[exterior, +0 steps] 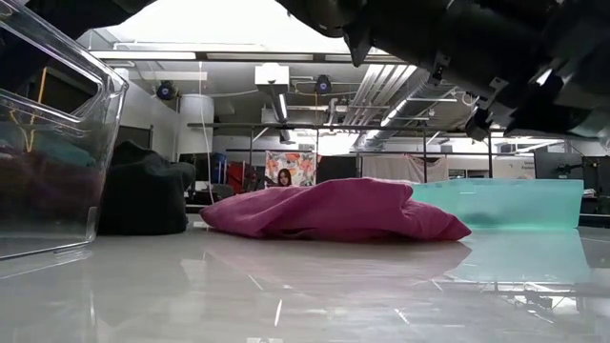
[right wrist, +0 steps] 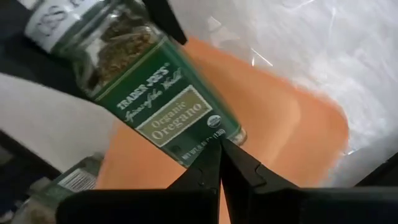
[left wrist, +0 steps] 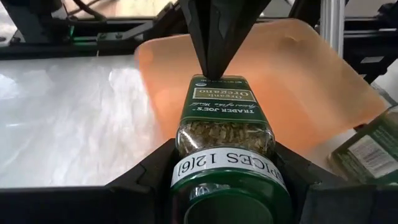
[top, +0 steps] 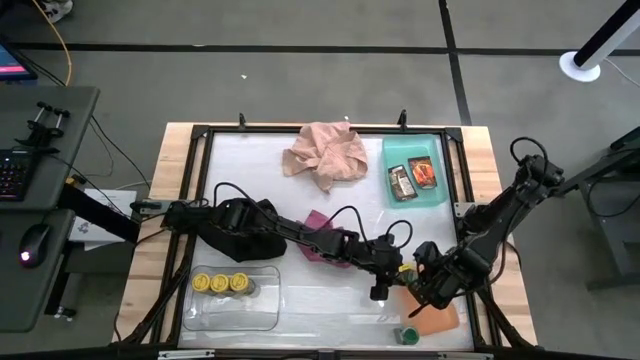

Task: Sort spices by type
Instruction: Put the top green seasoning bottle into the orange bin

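Wood-edged table [top: 150, 250] with glossy white top inside a black frame.

Lying on it: crumpled pink cloth [top: 326, 154] at upper centre; teal tray [top: 415, 148] at upper right; black cloth [top: 245, 228] at centre left; magenta cloth [top: 318, 222] near the middle, partly covered; clear tray [top: 265, 300] at lower left; orange tray [top: 440, 318] at lower right; green-lidded jar [top: 407, 334] standing upright just beside the orange tray, near the bottom edge.
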